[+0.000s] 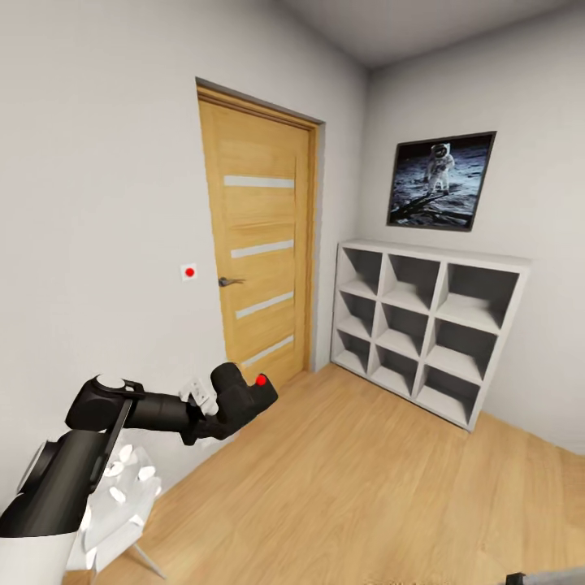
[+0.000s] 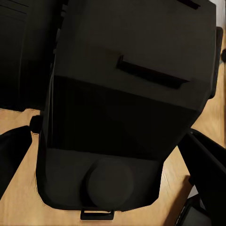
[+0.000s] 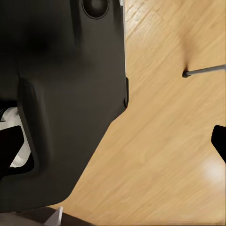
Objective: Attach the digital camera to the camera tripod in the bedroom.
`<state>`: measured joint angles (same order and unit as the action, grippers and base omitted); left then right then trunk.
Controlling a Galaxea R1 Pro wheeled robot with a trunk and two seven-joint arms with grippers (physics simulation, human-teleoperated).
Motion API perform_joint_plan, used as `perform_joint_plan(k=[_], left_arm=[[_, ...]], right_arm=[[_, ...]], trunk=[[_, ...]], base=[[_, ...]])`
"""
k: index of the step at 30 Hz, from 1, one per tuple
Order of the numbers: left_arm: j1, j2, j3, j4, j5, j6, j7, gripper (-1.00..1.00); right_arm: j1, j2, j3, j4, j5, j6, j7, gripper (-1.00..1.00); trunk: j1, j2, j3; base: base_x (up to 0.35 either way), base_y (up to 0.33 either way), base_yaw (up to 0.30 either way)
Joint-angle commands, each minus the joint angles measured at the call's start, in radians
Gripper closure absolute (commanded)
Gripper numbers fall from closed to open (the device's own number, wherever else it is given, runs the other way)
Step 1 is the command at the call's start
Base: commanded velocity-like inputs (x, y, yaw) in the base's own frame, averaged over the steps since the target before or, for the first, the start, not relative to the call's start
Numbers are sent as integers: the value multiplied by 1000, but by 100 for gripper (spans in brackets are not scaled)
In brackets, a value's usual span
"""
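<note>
Bedroom: light wood plank floor (image 1: 349, 479), wooden door (image 1: 258, 244) at 12 o'clock, white cube shelves (image 1: 426, 325) at 2.

Small black digital camera (image 1: 240, 398), red button on top, clamped in left gripper (image 1: 213, 404), out at 10 o'clock.

Left wrist view: camera body (image 2: 127, 108) between dark fingers (image 2: 207, 160), close.

Right wrist view: thin silver rod with black tip (image 3: 203, 71) on floor, possibly a tripod leg; right jaws — cannot tell.

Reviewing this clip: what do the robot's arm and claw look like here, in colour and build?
In the head view, the left arm is matte black with rounded, tubular segments and bulbous joints, above a white body panel. Its left claw shows pale grey-white parts at the wrist. In the wrist views, black finger edges flank the frame.
</note>
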<state>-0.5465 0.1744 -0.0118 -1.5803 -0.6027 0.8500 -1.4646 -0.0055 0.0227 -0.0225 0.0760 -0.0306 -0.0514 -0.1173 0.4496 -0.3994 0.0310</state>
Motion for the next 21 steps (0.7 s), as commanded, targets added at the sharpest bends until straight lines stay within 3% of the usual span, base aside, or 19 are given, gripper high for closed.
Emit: perform_joint_plan(k=[1,15,21], left_arm=[[0,1,-1,-1,-9,11,-10,100],[-1,1,12,-1,-9,11,-10,100],[-1,1,13,-1,-9,11,-10,100]], right_arm=[[-1,0,-2,2,-3,-5,-2,-100],[-1,0,-2,2,-3,-5,-2,-100],[-1,0,-2,2,-3,-5,-2,-100]], trunk=[[0,-1,0],[0,-1,0],[0,-1,0]], base=[[0,0,-281],[7,0,-282],[143,90,-282]])
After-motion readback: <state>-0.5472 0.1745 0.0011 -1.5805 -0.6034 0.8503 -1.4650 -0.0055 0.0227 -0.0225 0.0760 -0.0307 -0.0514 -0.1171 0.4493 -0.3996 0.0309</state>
